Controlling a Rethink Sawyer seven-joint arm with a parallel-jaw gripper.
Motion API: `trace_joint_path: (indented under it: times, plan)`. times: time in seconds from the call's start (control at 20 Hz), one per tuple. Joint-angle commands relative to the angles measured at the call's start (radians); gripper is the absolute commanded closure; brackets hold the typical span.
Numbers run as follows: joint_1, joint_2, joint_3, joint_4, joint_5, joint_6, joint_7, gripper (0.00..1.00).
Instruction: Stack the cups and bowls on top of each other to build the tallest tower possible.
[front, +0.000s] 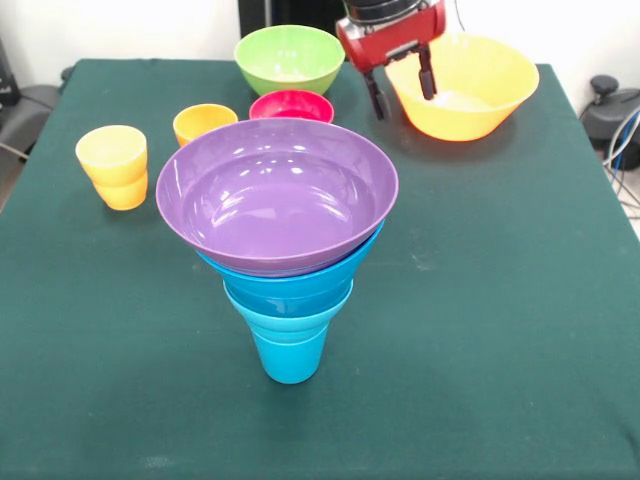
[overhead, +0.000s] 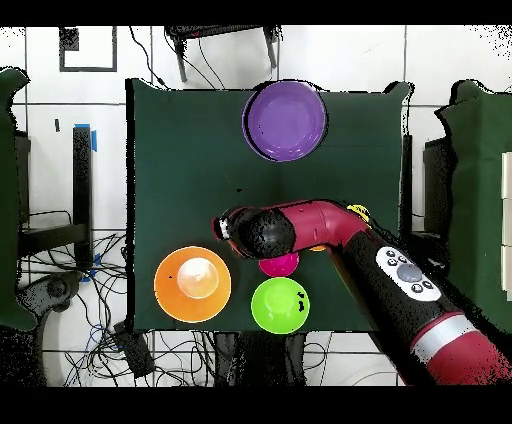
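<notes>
The tower stands near the table's front: a blue cup (front: 290, 355) as base, blue bowls (front: 300, 285) nested above it, and a purple bowl (front: 277, 195) on top, which also shows in the overhead view (overhead: 286, 121). My gripper (front: 404, 103) is open above the table in front of the yellow-orange bowl (front: 470, 90). The green bowl (front: 289, 58), red bowl (front: 291, 105), orange cup (front: 203, 122) and yellow cup (front: 112, 165) stand apart at the back left.
The table has a dark green cloth (front: 500, 300). In the overhead view my arm (overhead: 340, 228) crosses above the red bowl (overhead: 282, 266); the yellow-orange bowl (overhead: 192, 284) and green bowl (overhead: 279, 304) sit near the robot's edge.
</notes>
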Motion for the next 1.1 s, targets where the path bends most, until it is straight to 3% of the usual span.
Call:
trace_joint_path:
  times: [0.05,0.35,0.65,1.1]
  plan:
    - [-0.021,-0.069,-0.014,0.111,0.015,0.005,0.057,0.0]
    - [-0.052,-0.064,0.001,0.124,0.02,0.008,0.026,0.0]
    - [-0.077,0.039,-0.053,0.074,-0.063,-0.032,-0.012,0.0]
    - [-0.143,0.064,-0.084,0.131,-0.147,-0.103,0.002,0.0]
